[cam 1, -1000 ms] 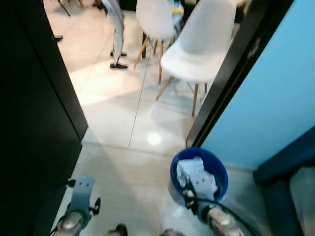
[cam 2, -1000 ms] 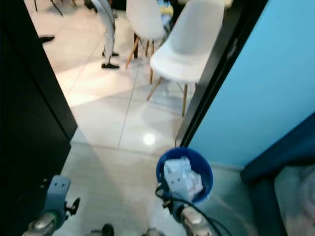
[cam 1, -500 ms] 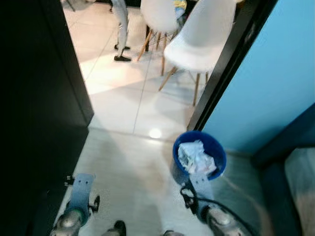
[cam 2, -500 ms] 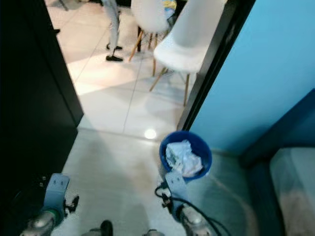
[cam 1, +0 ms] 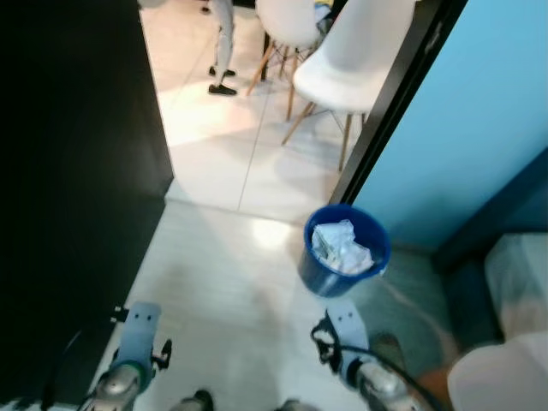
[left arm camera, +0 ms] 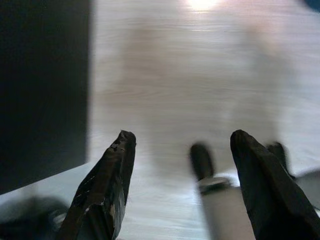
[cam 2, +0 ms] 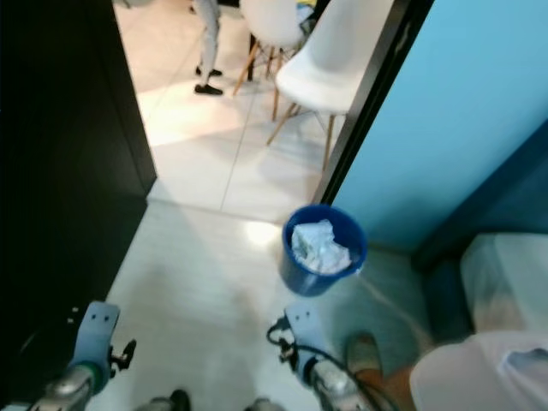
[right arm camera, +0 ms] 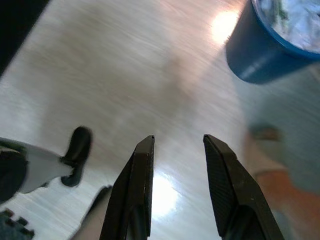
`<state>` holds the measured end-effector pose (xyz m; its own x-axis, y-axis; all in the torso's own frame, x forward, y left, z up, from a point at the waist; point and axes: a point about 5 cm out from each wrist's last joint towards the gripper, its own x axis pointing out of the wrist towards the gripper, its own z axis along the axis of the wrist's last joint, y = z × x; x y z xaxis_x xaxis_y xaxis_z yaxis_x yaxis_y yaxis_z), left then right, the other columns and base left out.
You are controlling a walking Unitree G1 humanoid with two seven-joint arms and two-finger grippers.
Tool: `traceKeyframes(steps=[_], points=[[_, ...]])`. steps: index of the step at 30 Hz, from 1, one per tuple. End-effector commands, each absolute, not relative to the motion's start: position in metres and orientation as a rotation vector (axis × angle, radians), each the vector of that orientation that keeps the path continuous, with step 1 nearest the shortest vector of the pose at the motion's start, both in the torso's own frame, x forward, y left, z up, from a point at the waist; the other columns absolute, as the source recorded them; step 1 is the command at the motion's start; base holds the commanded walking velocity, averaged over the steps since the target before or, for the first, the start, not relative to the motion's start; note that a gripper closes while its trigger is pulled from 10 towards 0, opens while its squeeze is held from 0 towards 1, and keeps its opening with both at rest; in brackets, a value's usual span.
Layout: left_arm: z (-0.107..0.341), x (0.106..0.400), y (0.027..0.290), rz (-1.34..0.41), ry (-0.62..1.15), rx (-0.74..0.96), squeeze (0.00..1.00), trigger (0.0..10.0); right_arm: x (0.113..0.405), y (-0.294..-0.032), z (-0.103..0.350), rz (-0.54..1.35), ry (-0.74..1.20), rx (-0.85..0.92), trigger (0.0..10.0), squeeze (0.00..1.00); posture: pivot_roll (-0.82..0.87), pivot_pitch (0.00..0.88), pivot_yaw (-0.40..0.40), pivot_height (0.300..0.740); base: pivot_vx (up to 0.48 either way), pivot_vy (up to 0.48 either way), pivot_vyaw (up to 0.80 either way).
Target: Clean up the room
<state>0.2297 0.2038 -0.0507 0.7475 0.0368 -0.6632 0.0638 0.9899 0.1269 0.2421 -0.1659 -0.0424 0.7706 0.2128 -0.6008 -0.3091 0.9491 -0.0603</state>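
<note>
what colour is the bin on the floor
Blue bin, clearest in the left eye view.

left gripper (left arm camera: 180,155) fingers apart, pale floor (left arm camera: 200,75)

White chairs (cam 1: 360,60) on pale tiles, black door (cam 1: 68,171) (open), blue wall (cam 1: 488,111).

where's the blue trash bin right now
The blue trash bin stands on the floor ahead, right of centre, by the dark door frame and just beyond the right gripper.
</note>
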Motion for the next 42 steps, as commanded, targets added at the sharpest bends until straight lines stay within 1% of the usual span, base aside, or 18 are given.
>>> traceKeyframes(steps=[1,12,16,17,19,22,24,26,28,29,31,32,35,36,37,38,41,42], points=[[-0.053,0.225,0.205,-0.016,0.744,0.154,0.0,10.0,0.232,-0.168,-0.05,0.274,0.672,-0.152,10.0,0.0,-0.11,0.069,-0.008,0.74,-0.311,0.0,0.0],[-0.047,0.234,0.205,-0.004,0.703,0.12,0.0,10.0,0.237,-0.17,-0.046,0.243,0.648,-0.151,10.0,0.0,-0.11,0.067,-0.006,0.74,-0.05,0.0,0.0],[-0.024,0.263,0.202,0.009,0.586,0.091,0.0,10.0,0.26,-0.195,-0.026,0.113,0.553,-0.186,10.0,0.0,-0.1,0.061,-0.004,0.74,0.0,0.0,-0.71],[-0.024,0.263,0.202,0.009,0.586,0.091,0.0,10.0,0.26,-0.195,-0.026,0.113,0.553,-0.186,10.0,0.0,-0.1,0.061,-0.004,0.74,0.0,0.0,-0.8],[0.0,0.288,0.191,-0.044,0.464,0.113,0.0,10.0,0.278,-0.211,-0.005,0.046,0.466,-0.211,10.0,0.0,-0.1,0.058,-0.005,0.74,0.0,0.0,-0.8],[0.015,0.3,0.18,-0.096,0.386,0.127,0.0,10.0,0.289,-0.214,0.008,0.039,0.406,-0.222,10.0,0.0,-0.1,0.054,-0.006,0.74,0.0,0.0,-0.8],[0.045,0.316,0.155,-0.22,0.237,0.147,0.0,10.0,0.311,-0.208,0.035,0.057,0.272,-0.23,10.0,0.0,-0.11,0.046,-0.006,0.74,0.0,0.0,-0.8],[0.045,0.316,0.155,-0.22,0.237,0.147,0.0,10.0,0.311,-0.208,0.035,0.057,0.272,-0.23,10.0,0.0,-0.11,0.046,-0.006,0.74,0.0,0.0,-0.8],[0.07,0.322,0.133,-0.318,0.127,0.139,0.0,10.0,0.325,-0.194,0.059,0.086,0.147,-0.208,10.0,0.0,-0.11,0.042,-0.005,0.74,0.0,0.0,-0.8],[0.07,0.322,0.133,-0.318,0.127,0.139,0.0,10.0,0.325,-0.194,0.059,0.086,0.147,-0.208,10.0,0.0,-0.11,0.042,-0.005,0.74,0.0,0.0,-0.8],[0.09,0.322,0.116,-0.395,0.04,0.108,0.0,10.0,0.333,-0.179,0.079,0.105,0.039,-0.163,10.0,0.0,-0.11,0.042,-0.004,0.74,0.0,0.0,-0.8],[0.09,0.322,0.116,-0.395,0.04,0.108,0.0,10.0,0.333,-0.179,0.079,0.105,0.039,-0.163,10.0,0.0,-0.11,0.042,-0.004,0.74,0.0,0.0,-0.8],[0.133,0.321,0.105,-0.462,-0.113,0.002,0.0,10.0,0.335,-0.164,0.106,0.12,-0.091,-0.089,10.0,0.0,-0.12,0.047,-0.002,0.74,0.0,0.0,-0.8],[0.133,0.321,0.105,-0.462,-0.113,0.002,0.0,10.0,0.335,-0.164,0.106,0.12,-0.091,-0.089,10.0,0.0,-0.12,0.047,-0.002,0.74,0.0,0.0,-0.8],[0.156,0.322,0.103,-0.469,-0.192,-0.024,0.0,10.0,0.335,-0.157,0.117,0.139,-0.139,-0.05,10.0,0.0,-0.12,0.048,-0.002,0.74,0.0,0.0,-0.8],[0.156,0.322,0.103,-0.469,-0.192,-0.024,0.0,10.0,0.335,-0.157,0.117,0.139,-0.139,-0.05,10.0,0.0,-0.12,0.048,-0.002,0.74,0.0,0.0,-0.8],[0.2,0.318,0.097,-0.501,-0.329,-0.064,0.0,10.0,0.334,-0.144,0.141,0.17,-0.221,0.033,10.0,0.0,-0.11,0.05,-0.008,0.74,0.0,0.0,-0.8],[0.2,0.318,0.097,-0.501,-0.329,-0.064,0.0,10.0,0.334,-0.144,0.141,0.17,-0.221,0.033,10.0,0.0,-0.11,0.05,-0.008,0.74,0.0,0.0,-0.8]])
